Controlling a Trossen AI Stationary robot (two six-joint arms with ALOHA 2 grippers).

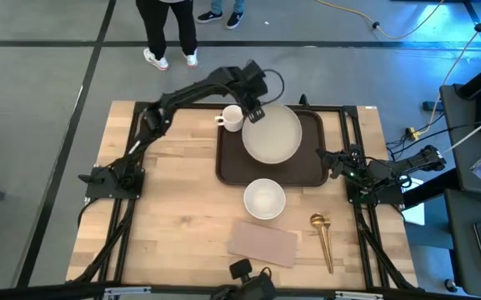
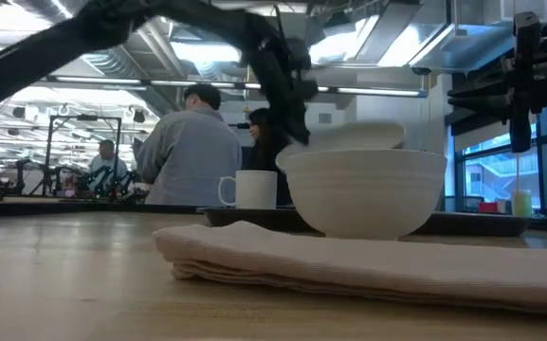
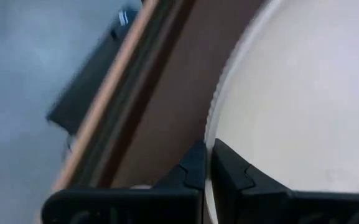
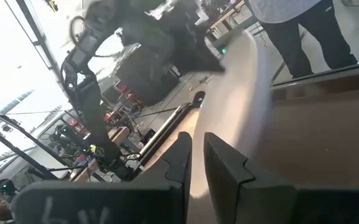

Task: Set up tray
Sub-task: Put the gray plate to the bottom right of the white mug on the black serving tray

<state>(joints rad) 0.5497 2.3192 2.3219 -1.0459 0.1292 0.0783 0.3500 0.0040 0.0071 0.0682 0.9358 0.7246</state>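
Observation:
The dark brown tray [image 1: 230,162] lies at the table's far middle. Above it is the white plate [image 1: 273,135], which in the low view shows as the plate [image 2: 354,135] higher than the mug's top. My left gripper [image 1: 253,115] reaches in from the far left and is shut on the plate's far-left rim. A white mug [image 1: 232,118] stands at the tray's far-left corner. My right gripper [image 1: 323,154] is above the tray's right rim, and its fingers [image 4: 185,149] are slightly open. My left gripper [image 3: 207,149] pinches the plate's rim [image 3: 211,127] at its far-left side between the two fingers, coming from above and slanting down. The plate is raised over the tray. The bowl hides whether its other edge rests on the tray. My right gripper hovers well above the tray's right rim; it does not touch it.
A white bowl [image 1: 264,199] stands on the table just near of the tray. A pinkish-tan napkin [image 1: 263,243] and a gold spoon [image 1: 323,237] lie near the near edge. People stand beyond the table's far edge [image 1: 169,33]. Bare wood lies at the left [image 1: 173,200].

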